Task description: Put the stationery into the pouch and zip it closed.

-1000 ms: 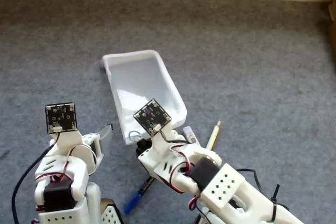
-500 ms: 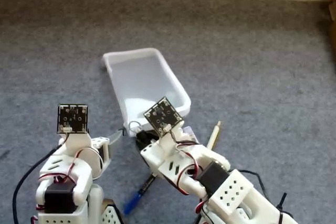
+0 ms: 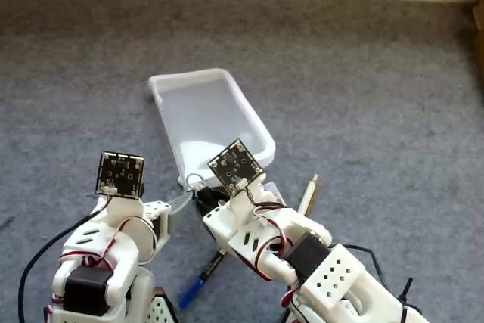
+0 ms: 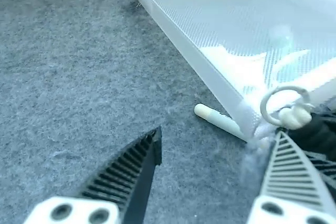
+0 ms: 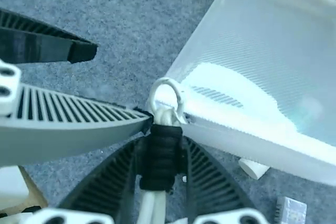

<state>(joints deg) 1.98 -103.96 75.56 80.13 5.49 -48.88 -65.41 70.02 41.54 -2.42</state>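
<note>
Grey carpet [image 3: 378, 73], translucent white mesh pouch [image 3: 204, 111], right gripper [image 5: 164, 142] pinching black zip pull [image 5: 160, 166], left gripper [image 4: 218, 134] spread alongside.

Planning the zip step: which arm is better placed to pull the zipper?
Right. The right gripper is shut on the black cord zipper pull at the white mesh pouch corner. The left gripper is open beside that corner, holding nothing, so it likely suits bracing.
</note>
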